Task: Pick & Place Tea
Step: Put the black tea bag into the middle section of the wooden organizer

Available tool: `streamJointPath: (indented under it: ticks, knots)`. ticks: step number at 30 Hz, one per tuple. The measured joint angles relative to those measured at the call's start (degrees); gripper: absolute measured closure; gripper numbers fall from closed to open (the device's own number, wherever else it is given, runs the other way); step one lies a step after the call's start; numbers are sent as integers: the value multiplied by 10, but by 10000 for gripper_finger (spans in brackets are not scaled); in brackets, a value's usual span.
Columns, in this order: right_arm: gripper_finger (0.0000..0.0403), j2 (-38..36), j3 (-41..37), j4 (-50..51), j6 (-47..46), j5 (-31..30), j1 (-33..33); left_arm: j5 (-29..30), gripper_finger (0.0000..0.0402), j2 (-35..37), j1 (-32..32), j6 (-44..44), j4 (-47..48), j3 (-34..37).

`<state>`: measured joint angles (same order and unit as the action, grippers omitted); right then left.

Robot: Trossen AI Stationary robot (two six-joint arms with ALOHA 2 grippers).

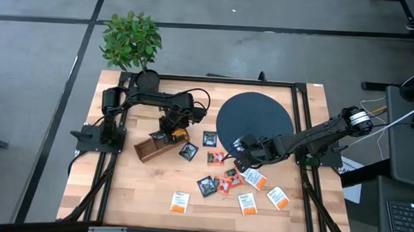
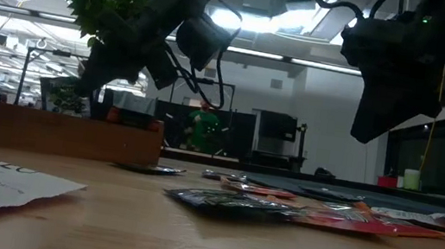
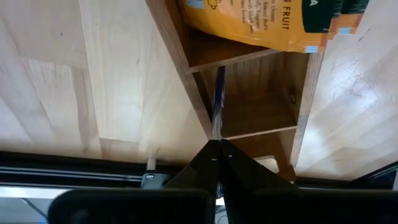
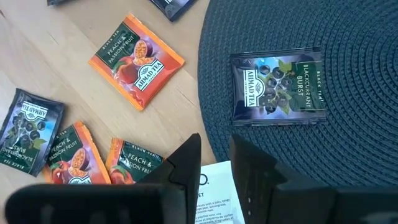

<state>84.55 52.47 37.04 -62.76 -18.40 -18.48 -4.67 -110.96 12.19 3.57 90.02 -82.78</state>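
Wooden divided box (image 1: 154,146) left of centre, left gripper (image 3: 216,146) over it pinching a dark sachet (image 3: 218,99) edge-on above a compartment, placing step by the look of it, release next; right gripper (image 4: 214,158) part-open, empty, over loose sachets (image 1: 226,185) lower middle.

A dark blackcurrant sachet (image 4: 278,85) lies on the woven mat (image 4: 348,37); orange peach sachets (image 4: 137,60) dot the bench (image 4: 56,37).
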Motion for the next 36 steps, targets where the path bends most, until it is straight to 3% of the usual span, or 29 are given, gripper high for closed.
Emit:
streamJointPath:
  ticks: [12, 23, 29, 36]
  knots:
    - [315, 0, 0, 0, 0, 0, 0, 2, 321, 0, 0, -14, 0, 0]
    - [315, 0, 0, 0, 0, 0, 0, 9, 315, 6, 1, -14, 0, 0]
    - [315, 0, 0, 0, 0, 0, 0, 45, 315, 50, 1, 19, -1, -16]
    - [315, 0, 0, -8, 0, 5, 0, 39, 317, 156, -13, 105, -52, -33]
